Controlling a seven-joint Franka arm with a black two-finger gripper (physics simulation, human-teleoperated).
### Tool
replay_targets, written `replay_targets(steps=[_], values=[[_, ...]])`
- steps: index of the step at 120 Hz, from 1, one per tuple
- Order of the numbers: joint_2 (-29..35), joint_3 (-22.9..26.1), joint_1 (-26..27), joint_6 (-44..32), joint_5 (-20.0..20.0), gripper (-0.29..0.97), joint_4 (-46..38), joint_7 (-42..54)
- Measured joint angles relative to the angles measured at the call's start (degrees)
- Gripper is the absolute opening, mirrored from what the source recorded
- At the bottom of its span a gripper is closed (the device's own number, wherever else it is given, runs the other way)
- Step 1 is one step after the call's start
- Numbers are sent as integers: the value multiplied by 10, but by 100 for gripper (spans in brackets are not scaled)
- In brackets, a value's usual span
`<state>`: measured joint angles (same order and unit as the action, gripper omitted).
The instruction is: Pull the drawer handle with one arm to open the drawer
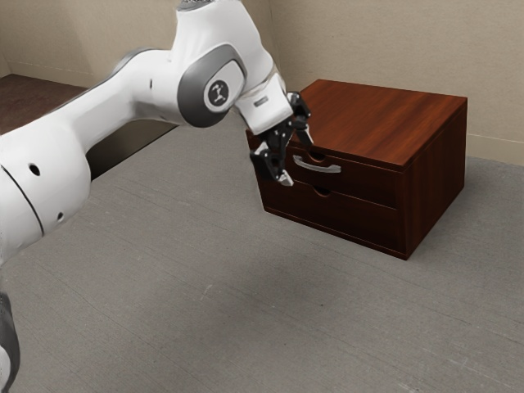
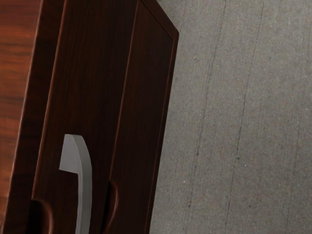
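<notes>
My gripper (image 1: 292,157) hangs open and empty beside the handle (image 1: 318,166), a rigid, probably slick bar best clasped mid-span; I expect the drawer (image 1: 368,178) to slide stiffly.

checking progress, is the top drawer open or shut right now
Shut: the top drawer sits flush with the lower drawer, and the open gripper is beside the handle, not gripping it.

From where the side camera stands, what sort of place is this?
Probably a bare simulated room: grey carpet-like floor, plain beige walls, and a small dark wooden two-drawer cabinet standing on that floor.
</notes>
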<state>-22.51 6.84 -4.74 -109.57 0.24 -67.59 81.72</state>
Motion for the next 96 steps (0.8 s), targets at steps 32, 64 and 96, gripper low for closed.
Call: replay_targets(steps=[32, 64, 96], values=[[-16, -1, -3, -12, 1, 55, 13, 18], [-33, -11, -2, -30, 14, 40, 13, 30], [-37, -11, -2, -41, 20, 37, 14, 38]])
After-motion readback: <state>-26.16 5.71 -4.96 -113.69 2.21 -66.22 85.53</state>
